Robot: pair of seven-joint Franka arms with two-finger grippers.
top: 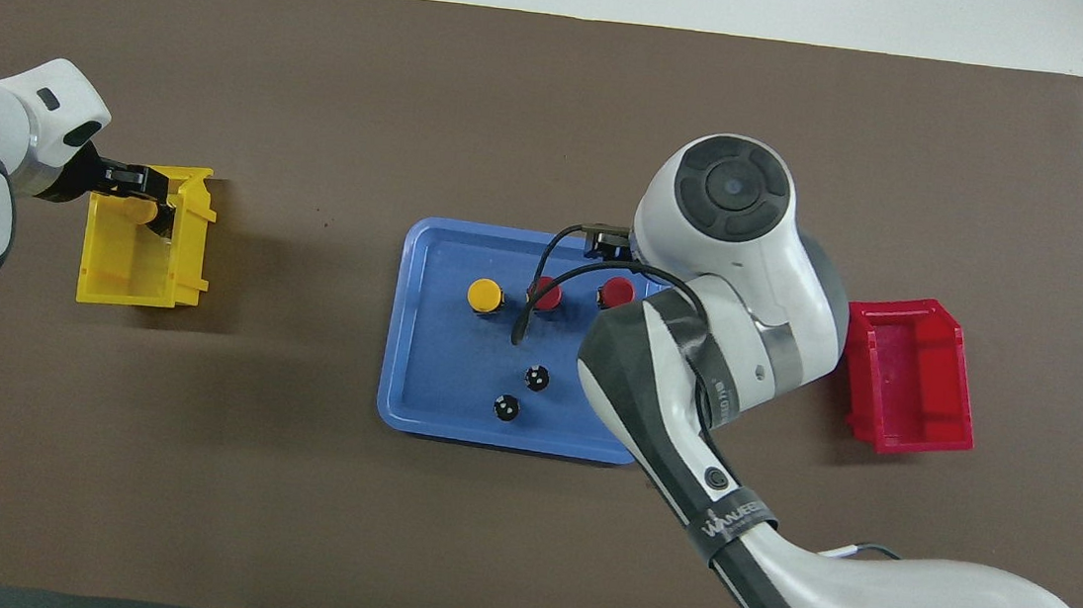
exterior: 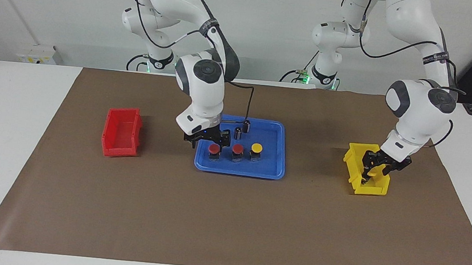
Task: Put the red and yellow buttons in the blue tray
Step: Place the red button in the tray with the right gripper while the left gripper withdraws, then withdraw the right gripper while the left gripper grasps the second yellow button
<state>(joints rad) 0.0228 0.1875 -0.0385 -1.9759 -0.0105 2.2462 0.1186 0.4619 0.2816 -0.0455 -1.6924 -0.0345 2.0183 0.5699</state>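
On the brown mat that covers the bench [exterior: 16, 100], the blue tray [exterior: 273, 170] lies midway between the two arms' ends. Three buttons stand in a row in the part of the tray farther from the robots: a red button [exterior: 214, 149] toward the right arm's end, a second red button [exterior: 238, 149] in the middle, and a yellow button [exterior: 256, 147] toward the left arm's end. Two dark capless cylinders [exterior: 242, 129] stand in the tray nearer to the robots than that row.

The right claw [exterior: 207, 137] is over the tray, just above the end red button, its fingers spread wide and holding nothing; the button stands free on the tray floor.

At the left arm's end of the bench sits the yellow bin [exterior: 359, 158], well apart from the tray. The left claw [exterior: 370, 170] is down inside this bin, its fingers still part open at the fourth button [top: 151, 210], not yet gripping it, whose yellow cap shows beside them in the overhead view.

At the right arm's end sits the red bin [exterior: 120, 133], near the tray, with nothing visible in it.
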